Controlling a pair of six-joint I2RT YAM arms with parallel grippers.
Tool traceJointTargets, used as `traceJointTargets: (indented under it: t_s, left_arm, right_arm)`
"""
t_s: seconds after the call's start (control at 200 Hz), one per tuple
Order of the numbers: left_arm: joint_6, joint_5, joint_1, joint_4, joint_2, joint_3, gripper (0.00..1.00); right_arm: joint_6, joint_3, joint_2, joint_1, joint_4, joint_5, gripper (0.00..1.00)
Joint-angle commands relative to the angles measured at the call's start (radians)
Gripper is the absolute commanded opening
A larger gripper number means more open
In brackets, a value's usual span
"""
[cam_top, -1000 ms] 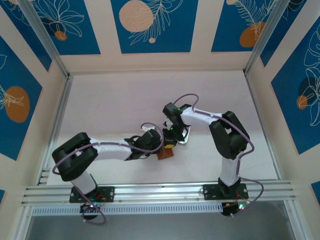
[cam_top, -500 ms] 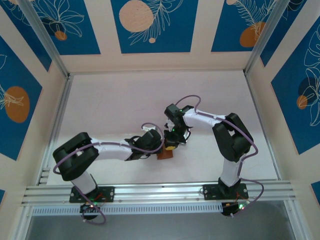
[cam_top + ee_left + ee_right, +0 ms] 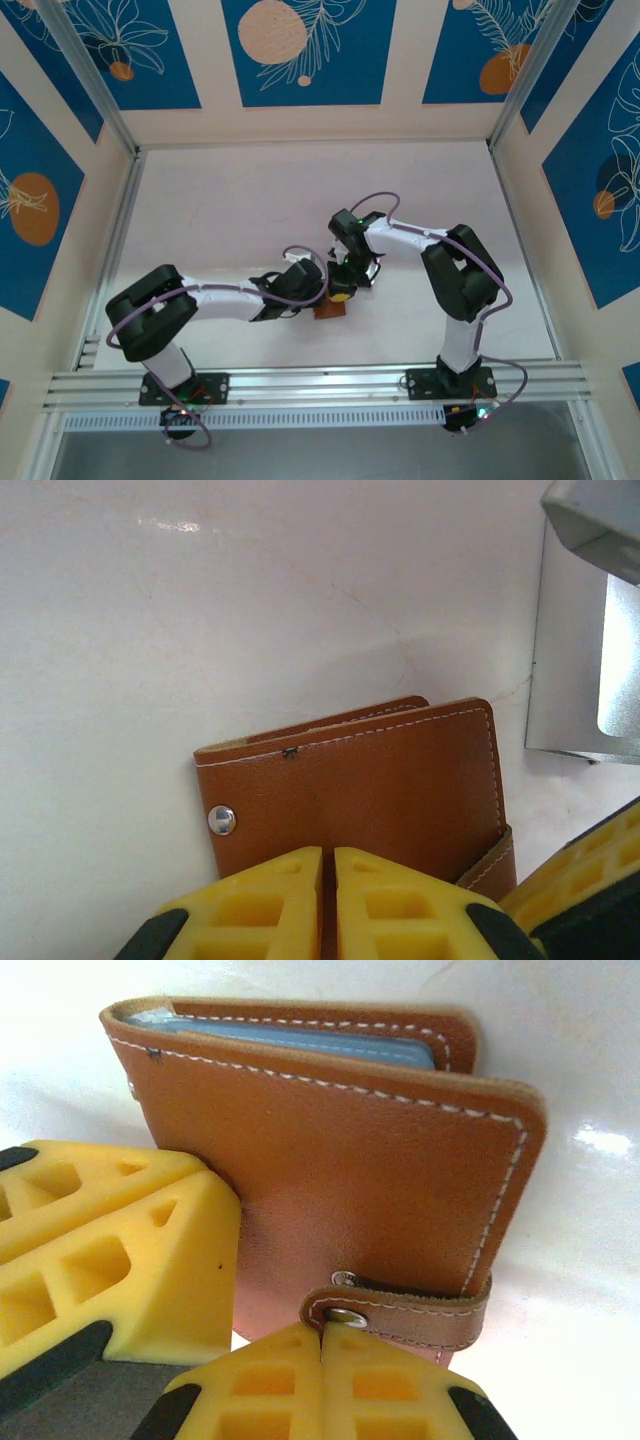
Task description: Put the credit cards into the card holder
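The card holder (image 3: 360, 780) is a small brown leather wallet, folded, with a steel snap (image 3: 221, 820); it lies between the two arms (image 3: 329, 311). Pale blue plastic sleeves (image 3: 300, 1040) show edge-on inside its top. My left gripper (image 3: 328, 865) is shut on the holder's near edge, with brown leather in the thin slit between its yellow fingers (image 3: 120, 1250). My right gripper (image 3: 322, 1335) is shut with nothing between the tips, which press against the snap end of the closing strap (image 3: 400, 1310).
A silvery-grey flat rectangular piece (image 3: 575, 630) lies on the white table just right of the holder. One yellow finger (image 3: 590, 870) of the right gripper sits at the holder's lower right corner. Bare table (image 3: 250, 200) stretches behind both arms.
The right wrist has edged slightly sideways. The left arm and the holder have not visibly moved.
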Motion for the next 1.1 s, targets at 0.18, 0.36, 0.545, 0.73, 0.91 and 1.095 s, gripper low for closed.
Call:
traceJointTargets:
  t_s: [0.18, 0.36, 0.545, 0.73, 0.91, 1.095]
  left_arm:
    - [0.006, 0.003, -0.018, -0.074, 0.057, -0.017, 0.11]
    - [0.006, 0.002, -0.018, -0.073, 0.059, -0.018, 0.11]
    - [0.006, 0.003, -0.02, -0.073, 0.065, -0.017, 0.1]
    - [0.005, 0.005, -0.021, -0.064, 0.074, -0.015, 0.1]
    - [0.006, 0.002, -0.022, -0.067, 0.07, -0.016, 0.1]
    - [0.005, 0.002, -0.022, -0.063, 0.072, -0.018, 0.1]
  right_arm:
    - [0.014, 0.019, 0.032, 0.011, 0.007, -0.051, 0.0]
    - [0.023, 0.026, 0.037, 0.001, 0.006, -0.031, 0.0]
    - [0.02, 0.011, 0.0, 0.0, 0.014, -0.066, 0.0]
    - [0.02, 0.003, -0.026, -0.009, 0.01, -0.073, 0.0]
    - [0.021, 0.009, -0.017, -0.019, 0.011, -0.075, 0.0]
    - [0.021, 0.019, 0.008, -0.014, 0.007, -0.063, 0.0]
